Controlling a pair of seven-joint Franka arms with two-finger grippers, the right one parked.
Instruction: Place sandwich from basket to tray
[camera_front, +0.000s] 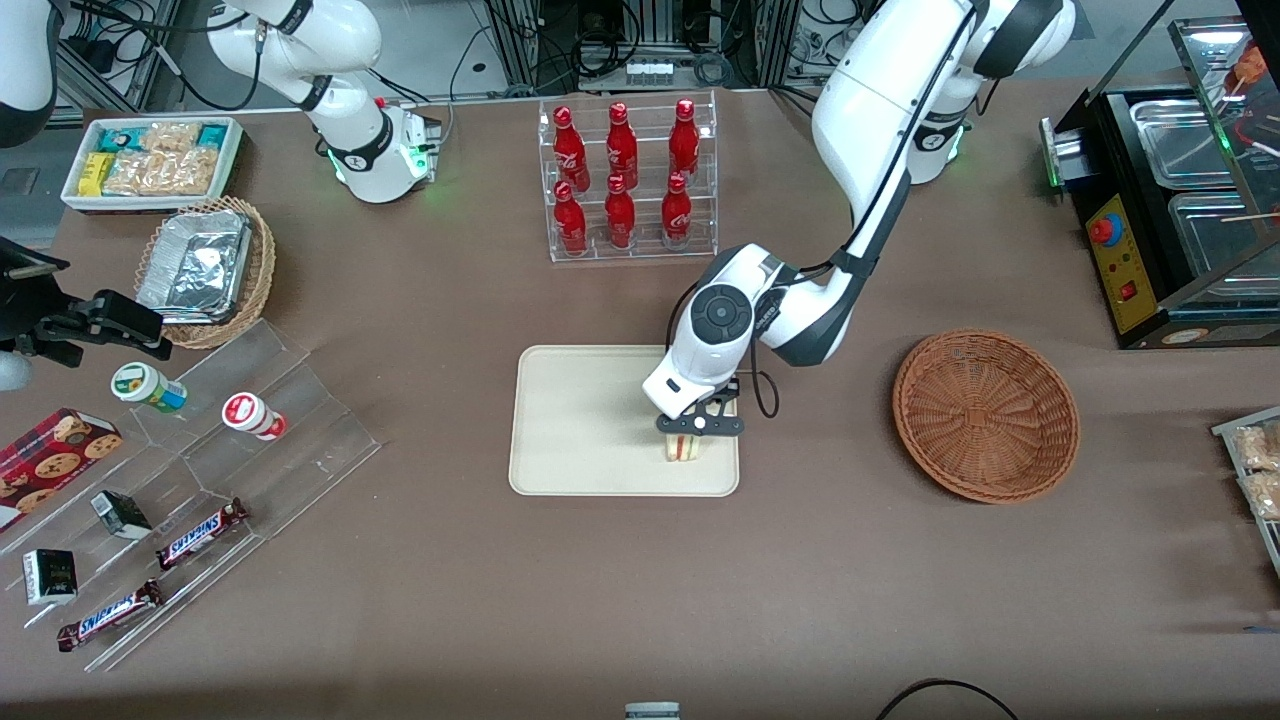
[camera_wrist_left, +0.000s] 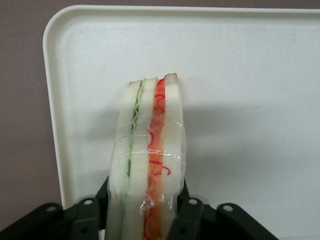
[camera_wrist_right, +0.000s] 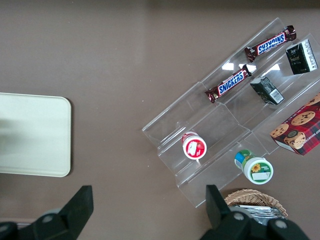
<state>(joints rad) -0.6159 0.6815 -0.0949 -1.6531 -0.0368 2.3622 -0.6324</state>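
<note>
Sandwich (camera_wrist_left: 147, 160), plastic-wrapped with no readable label, stands on edge on the tray (camera_front: 570, 420), pinched between the gripper (camera_front: 699, 428) fingers (camera_wrist_left: 189, 217). The basket (camera_front: 985, 414) sits near the tray, toward the working arm's end. Snickers bars (camera_wrist_right: 228, 86) lie toward the parked arm's end.

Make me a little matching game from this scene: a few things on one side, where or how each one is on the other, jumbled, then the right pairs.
Things:
1. sandwich
2. basket
3. tray
4. gripper

States:
A. brown wicker, nothing in it
B. shut on the sandwich, low over the tray
C. upright, on the tray's edge nearest the basket
D. cream, flat on the table, in front of the red bottles

Pairs: 1-C, 2-A, 3-D, 4-B
</note>
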